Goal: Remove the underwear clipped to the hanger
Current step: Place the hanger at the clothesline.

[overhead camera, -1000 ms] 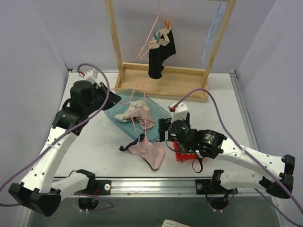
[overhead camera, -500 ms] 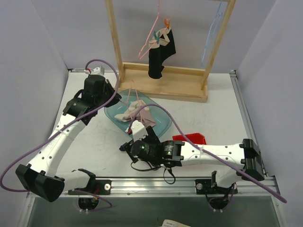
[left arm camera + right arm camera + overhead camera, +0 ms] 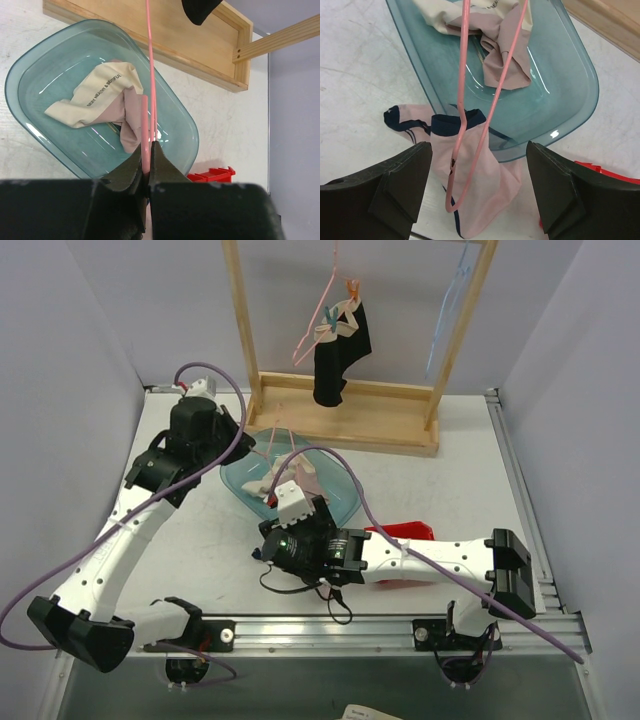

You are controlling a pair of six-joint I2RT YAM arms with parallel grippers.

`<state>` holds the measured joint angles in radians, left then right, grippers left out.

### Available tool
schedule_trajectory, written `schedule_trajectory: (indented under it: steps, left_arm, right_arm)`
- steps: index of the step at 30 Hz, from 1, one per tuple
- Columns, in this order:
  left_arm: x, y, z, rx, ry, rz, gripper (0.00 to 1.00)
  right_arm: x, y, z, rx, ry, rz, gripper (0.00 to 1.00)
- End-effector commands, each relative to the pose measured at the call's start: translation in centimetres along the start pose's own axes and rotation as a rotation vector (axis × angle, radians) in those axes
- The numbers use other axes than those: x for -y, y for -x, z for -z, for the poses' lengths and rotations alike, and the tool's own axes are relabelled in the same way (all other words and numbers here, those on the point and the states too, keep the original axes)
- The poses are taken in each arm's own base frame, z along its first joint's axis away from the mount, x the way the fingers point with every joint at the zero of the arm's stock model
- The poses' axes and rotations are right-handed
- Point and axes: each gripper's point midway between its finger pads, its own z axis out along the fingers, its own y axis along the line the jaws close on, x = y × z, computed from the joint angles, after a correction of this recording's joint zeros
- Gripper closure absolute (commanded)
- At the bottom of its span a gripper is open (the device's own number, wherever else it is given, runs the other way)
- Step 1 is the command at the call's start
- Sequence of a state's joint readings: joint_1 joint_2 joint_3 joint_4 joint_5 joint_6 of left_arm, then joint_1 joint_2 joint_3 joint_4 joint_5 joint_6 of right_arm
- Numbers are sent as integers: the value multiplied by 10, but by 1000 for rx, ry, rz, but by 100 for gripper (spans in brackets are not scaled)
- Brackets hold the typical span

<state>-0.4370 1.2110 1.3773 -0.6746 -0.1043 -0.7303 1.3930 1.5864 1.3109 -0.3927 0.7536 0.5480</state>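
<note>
Left gripper is pinched shut on the pink hanger, which is held above the dish. Right gripper is spread wide with nothing gripped, positioned over the trimmed briefs. Those are laid on the table, touching the dish's near rim, under the hanger's lower end; clipped or not cannot be told. Pale briefs are seen inside the dish. Black briefs are hung on a second hanger at the far rack.
</note>
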Motion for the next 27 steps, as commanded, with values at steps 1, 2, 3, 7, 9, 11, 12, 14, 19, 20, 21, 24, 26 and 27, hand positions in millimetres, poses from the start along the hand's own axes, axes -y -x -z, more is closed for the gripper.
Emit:
schedule_trajectory:
  steps: [1, 2, 3, 7, 9, 11, 12, 14, 19, 20, 21, 24, 26, 27]
  left_arm:
    - [24, 23, 24, 61, -84, 28, 97]
    - [25, 24, 24, 62, -87, 30, 97]
    - [27, 24, 24, 60, -94, 30, 97]
    - [30, 23, 24, 48, -107, 35, 97]
    - [32, 24, 26, 49, -112, 37, 97]
    - [32, 25, 28, 53, -115, 37, 97]
    - [32, 26, 29, 56, -114, 36, 97]
    - [33, 28, 31, 60, -116, 37, 97]
    - [35, 29, 33, 63, -124, 43, 97]
    - [34, 28, 32, 60, -123, 43, 97]
    - [34, 28, 32, 58, -123, 43, 97]
    - [33, 25, 30, 53, -124, 38, 97]
    - [32, 23, 29, 50, -129, 29, 82]
    - [32, 24, 29, 50, -136, 28, 69]
  right_arm:
    - [8, -6, -5, -22, -53, 10, 23]
    - [7, -6, -5, -22, -49, 8, 23]
    - [7, -5, -5, -20, -46, 0, 24]
    - [7, -8, -9, -19, -65, 2, 29]
    - [10, -11, -11, -20, -77, 2, 35]
    - [12, -13, -13, -24, -91, -4, 44]
    - [14, -15, -15, -26, -98, -4, 48]
    - [16, -18, -17, -33, -105, -7, 58]
    - [23, -25, -19, -47, -120, -18, 76]
    - [23, -26, -19, -47, -122, -17, 86]
    - [25, -25, -18, -45, -124, -18, 91]
    - [27, -20, -14, -33, -119, -28, 100]
    - [27, -16, -11, -25, -109, -31, 100]
    - [30, -12, -8, -18, -103, -36, 100]
